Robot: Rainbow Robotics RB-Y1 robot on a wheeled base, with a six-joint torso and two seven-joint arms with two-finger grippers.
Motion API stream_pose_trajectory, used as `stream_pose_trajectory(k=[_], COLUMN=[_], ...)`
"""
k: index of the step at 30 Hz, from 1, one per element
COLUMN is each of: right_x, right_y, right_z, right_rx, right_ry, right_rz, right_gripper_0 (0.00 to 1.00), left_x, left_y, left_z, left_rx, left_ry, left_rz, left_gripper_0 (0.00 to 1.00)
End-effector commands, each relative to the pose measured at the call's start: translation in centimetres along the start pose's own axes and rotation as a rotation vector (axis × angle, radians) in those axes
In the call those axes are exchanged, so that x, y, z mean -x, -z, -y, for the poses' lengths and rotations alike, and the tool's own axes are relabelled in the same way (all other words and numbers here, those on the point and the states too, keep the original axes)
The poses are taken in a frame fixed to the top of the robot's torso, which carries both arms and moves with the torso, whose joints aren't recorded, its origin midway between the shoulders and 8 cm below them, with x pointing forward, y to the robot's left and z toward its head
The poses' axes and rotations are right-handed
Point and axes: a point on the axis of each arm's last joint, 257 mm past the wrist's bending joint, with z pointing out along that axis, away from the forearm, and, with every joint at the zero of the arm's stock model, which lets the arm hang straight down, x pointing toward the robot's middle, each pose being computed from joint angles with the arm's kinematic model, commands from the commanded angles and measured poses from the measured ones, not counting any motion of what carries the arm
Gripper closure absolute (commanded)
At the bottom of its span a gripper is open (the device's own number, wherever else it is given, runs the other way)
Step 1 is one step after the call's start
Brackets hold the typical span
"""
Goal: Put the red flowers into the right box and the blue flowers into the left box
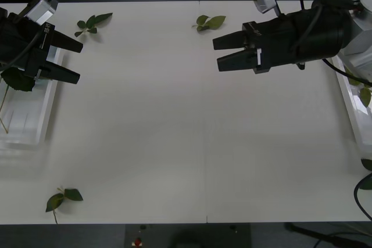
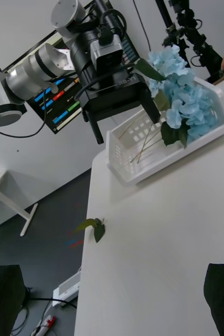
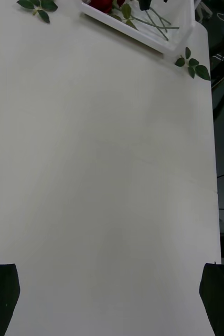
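Your counter (image 1: pixel 192 126) is basically bare through the middle, so there's loads of open room between the two boxes. Stuff lying around on it: one leaf sprig (image 1: pixel 93 24) near the far edge just past the left box, another sprig (image 1: pixel 209 22) at the far edge around the middle, and a third (image 1: pixel 63 197) near the front edge on the left box's side. None of them sit in the open stretch.

The left box (image 1: pixel 35 108) hugs the counter's left edge. The blue flowers (image 2: pixel 182 89) are piled in it at one end, stems lying across its ribbed bottom. Your left claw (image 1: pixel 68 59) hangs right over that box's inner rim, fingers spread apart, holding nothing. A dark leaf (image 1: pixel 17 78) shows just under it.

The right box (image 1: pixel 351 105) runs along the counter's right edge, mostly hidden behind the right arm in the front view. From the left wrist you can see red flowers (image 3: pixel 104 4) in it with green stems crossing. Your right claw (image 1: pixel 228 52) is out over the counter, inward of the right box and toward the far edge, pointing at the left box, fingers apart and empty.

Behind the left arm there's a screen (image 2: pixel 59 105) with coloured bars, too small to read.
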Motion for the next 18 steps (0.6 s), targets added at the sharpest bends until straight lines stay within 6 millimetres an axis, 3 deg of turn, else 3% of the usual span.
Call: stream_pose_trajectory(k=[1,10,18], right_x=[2.3,2.6,2.4], right_y=[-3.2,-8.1,-9.5], right_z=[-1.8,-0.7,-1.0], right_rx=[0.054,0.012,0.023], right_ry=[0.084,0.138,0.137], right_rz=[0.032,0.016,0.007], right_gripper_0=[0.0,0.0,0.0], left_x=[1.3,1.3,1.3], left_y=[2.1,2.1,2.1], left_z=[-0.6,-0.6,-0.6], left_rx=[0.034,0.034,0.034], left_ry=[-0.059,-0.059,-0.059], left_rz=[-0.015,-0.015,-0.015], left_gripper_0=[0.0,0.0,0.0])
